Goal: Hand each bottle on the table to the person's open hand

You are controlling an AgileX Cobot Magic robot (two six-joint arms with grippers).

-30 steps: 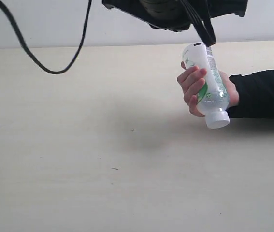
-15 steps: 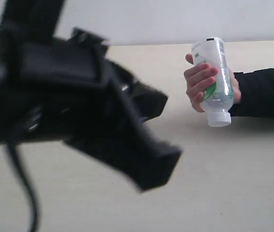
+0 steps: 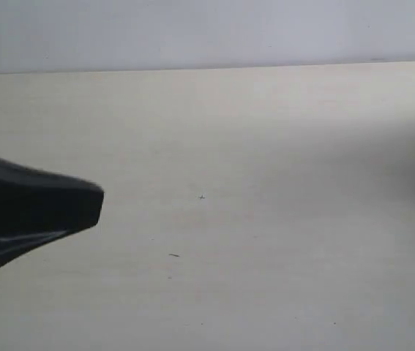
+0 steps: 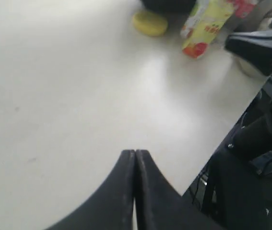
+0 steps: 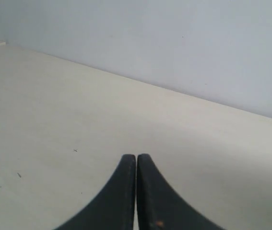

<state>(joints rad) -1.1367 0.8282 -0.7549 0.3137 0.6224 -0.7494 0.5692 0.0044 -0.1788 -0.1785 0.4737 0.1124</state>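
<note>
Exterior view, from the left: a dark blurred shape, probably part of the left arm (image 3: 31,208), juts over the table (image 3: 266,146), and the stretch seen here carries no bottle. No person's open hand shows in any view. Left wrist view: the left gripper (image 4: 135,158) has its fingers pressed together, holding nothing. The yellow-labelled bottle (image 4: 204,28) sits well apart from them by the table's edge, beside a yellow round thing (image 4: 150,23). So at least this one is left to hand over, I'd judge. The right gripper (image 5: 136,160) is likewise closed and empty, over bare table.
</note>
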